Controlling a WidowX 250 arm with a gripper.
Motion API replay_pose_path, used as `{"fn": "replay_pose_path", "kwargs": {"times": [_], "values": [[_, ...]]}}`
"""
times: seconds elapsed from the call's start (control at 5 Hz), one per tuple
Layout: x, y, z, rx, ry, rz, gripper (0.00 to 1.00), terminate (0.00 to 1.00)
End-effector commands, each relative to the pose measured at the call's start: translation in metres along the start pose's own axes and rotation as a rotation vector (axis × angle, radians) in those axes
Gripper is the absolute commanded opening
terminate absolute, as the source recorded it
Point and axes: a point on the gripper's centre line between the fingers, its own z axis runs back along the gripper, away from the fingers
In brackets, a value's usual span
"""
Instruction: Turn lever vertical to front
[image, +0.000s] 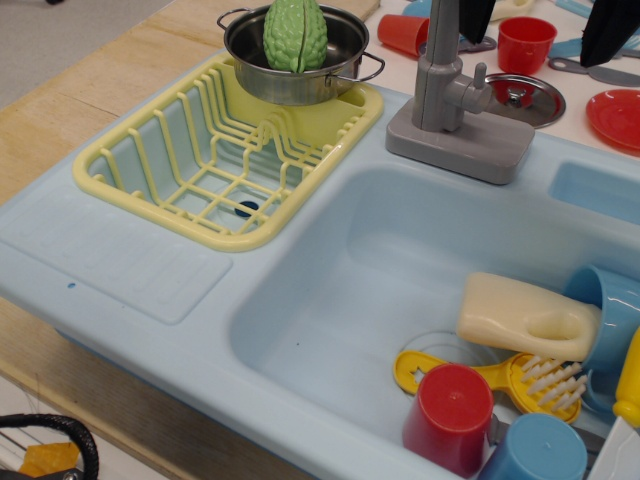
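The lever (474, 90) is a small grey stub on the right side of the tall grey tap column (438, 70), ending in a thin upright peg. The tap stands on a broad grey base (460, 140) at the back rim of the light blue sink (330, 300). My gripper (542, 20) is at the top edge, above and behind the lever. Its two black fingers (610, 30) stand wide apart, one just behind the tap column, one far right. It holds nothing and does not touch the lever.
A yellow dish rack (200, 160) holds a steel pot (290, 60) with a green vegetable (295, 35). Behind the tap are red cups (525, 42), a pot lid (530, 98) and a red plate (615, 115). The basin holds a cream bottle (520, 315), a yellow brush (520, 380), and red and blue cups.
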Motion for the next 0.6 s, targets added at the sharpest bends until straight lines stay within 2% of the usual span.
{"fn": "replay_pose_path", "kwargs": {"times": [0.0,0.2,0.4], "values": [[0.0,0.0,0.0,0.0,0.0,0.0,1.0,0.0],[-0.003,0.008,-0.003,-0.017,-0.14,0.005,1.0,0.0],[0.001,0.013,-0.007,-0.018,-0.188,0.023,1.0,0.0]]}}
